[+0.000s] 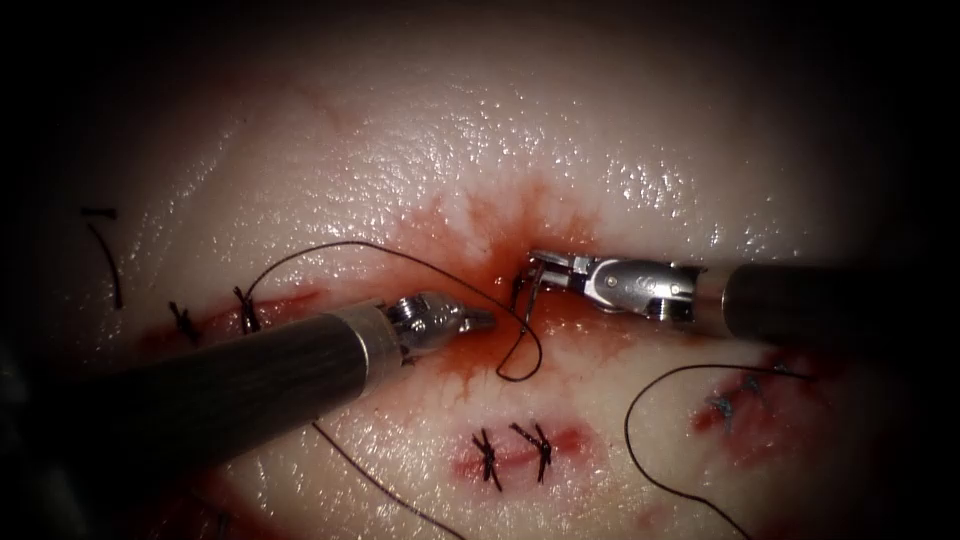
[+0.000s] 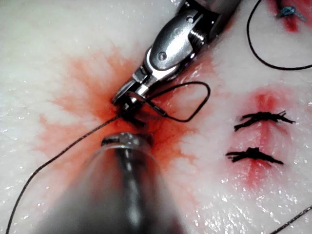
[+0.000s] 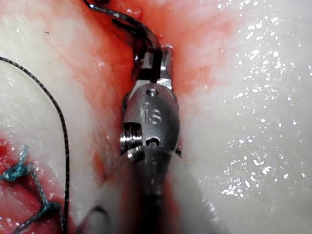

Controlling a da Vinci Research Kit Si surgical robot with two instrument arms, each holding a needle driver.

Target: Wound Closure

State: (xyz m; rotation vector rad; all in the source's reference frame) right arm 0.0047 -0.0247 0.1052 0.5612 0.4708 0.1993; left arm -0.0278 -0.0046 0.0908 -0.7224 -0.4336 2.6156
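Note:
My right tool (image 1: 537,266) comes in from the right and is shut on the dark curved needle (image 1: 526,290) at the red, wet cut (image 1: 500,262) in the middle of the tissue (image 1: 480,150). From the jaws the needle hangs down into the red fluid; I cannot tell whether its point is in the tissue. The black thread (image 1: 350,243) arcs from a stitch on the left, loops below the cut and rises back to the needle. My left tool (image 1: 484,320) lies just left of the cut, shut and holding nothing. Close up: right tool (image 2: 127,96) (image 3: 156,61), needle (image 2: 131,111) (image 3: 144,31).
Three other cuts are closed with stitches: one at the left (image 1: 215,318), one below (image 1: 512,450) with two black stitches, and one at the right (image 1: 735,405) with blue stitches. A loose black thread (image 1: 640,450) curls at the lower right. A cut thread end (image 1: 108,262) lies far left.

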